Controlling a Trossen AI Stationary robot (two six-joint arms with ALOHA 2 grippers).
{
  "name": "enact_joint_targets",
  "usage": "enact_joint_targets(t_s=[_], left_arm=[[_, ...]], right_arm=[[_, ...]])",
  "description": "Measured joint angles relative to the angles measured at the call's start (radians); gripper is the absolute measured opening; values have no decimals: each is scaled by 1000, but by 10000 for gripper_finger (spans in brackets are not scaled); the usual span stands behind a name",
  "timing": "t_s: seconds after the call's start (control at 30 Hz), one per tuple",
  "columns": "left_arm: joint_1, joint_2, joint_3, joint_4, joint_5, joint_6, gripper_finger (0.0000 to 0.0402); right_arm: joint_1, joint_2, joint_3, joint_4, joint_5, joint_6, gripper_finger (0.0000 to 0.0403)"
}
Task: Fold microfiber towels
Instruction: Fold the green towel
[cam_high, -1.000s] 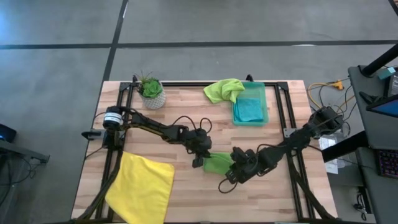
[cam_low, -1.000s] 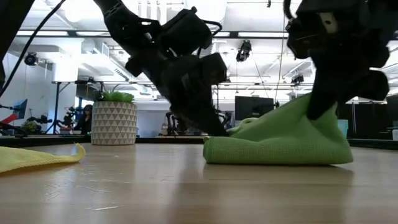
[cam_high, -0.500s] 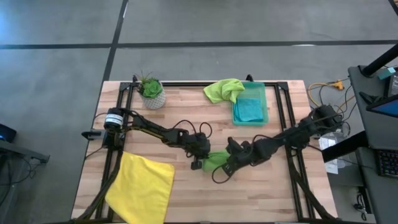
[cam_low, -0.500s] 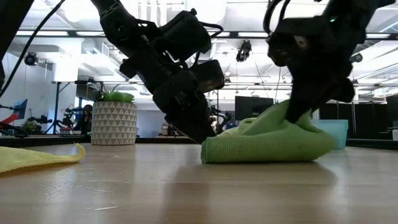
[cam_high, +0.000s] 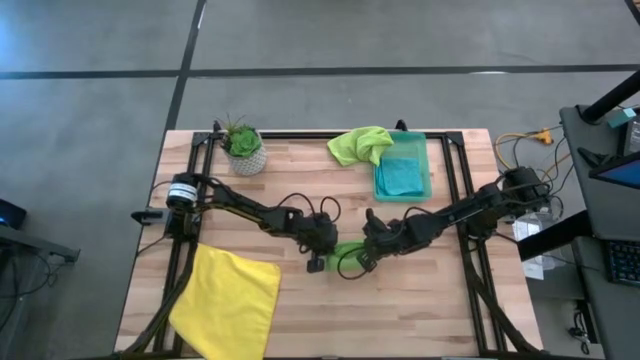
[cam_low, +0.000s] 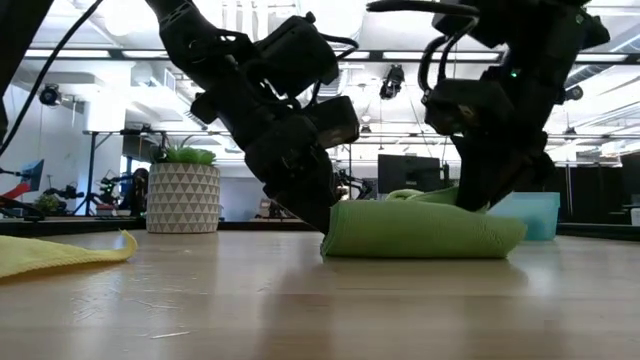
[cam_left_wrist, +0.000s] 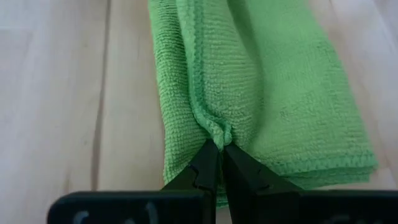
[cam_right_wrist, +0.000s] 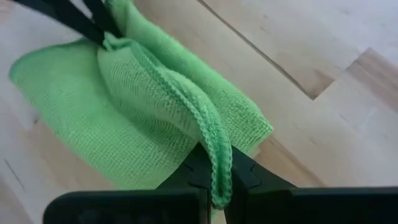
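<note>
Both claws are clamped on the same lime green towel (cam_high: 347, 252) near the middle of the bench (cam_high: 420, 320): the left claw (cam_left_wrist: 221, 148) pinches a hem at one end of the bundle, the right claw (cam_right_wrist: 214, 177) pinches a raised edge at the other. Over the last second the right claw has swung from the right side of the towel in toward the left claw, carrying its edge across and over. The heap that stood peaked under it has dropped into a low, flat roll, seen from table height with layered hems along the side. That reads as a fold being laid: the carried half now lies largely on the pinned half, so the likely next need is to let go and press or square it.

The other towels lie apart: a yellow one (cam_high: 228, 298) at the near left corner, a second lime one (cam_high: 360, 145) by the far edge, touching the green bin (cam_high: 428, 170), and a teal one (cam_high: 401, 176) inside that bin.
</note>
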Motion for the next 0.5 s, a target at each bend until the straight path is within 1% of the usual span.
enact_joint_targets(t_s=[0.1,0.3,0.5], left_arm=[[0,-22,-2,-6,-43,3,0],[1,-76,-1,0,-75,26,0],[0,-91,-4,-13,-97,26,0]], right_arm=[[0,0,-23,24,-7,12,9],[0,40,-32,36,-21,20,9],[-5,68,-30,76,-20,38,9]])
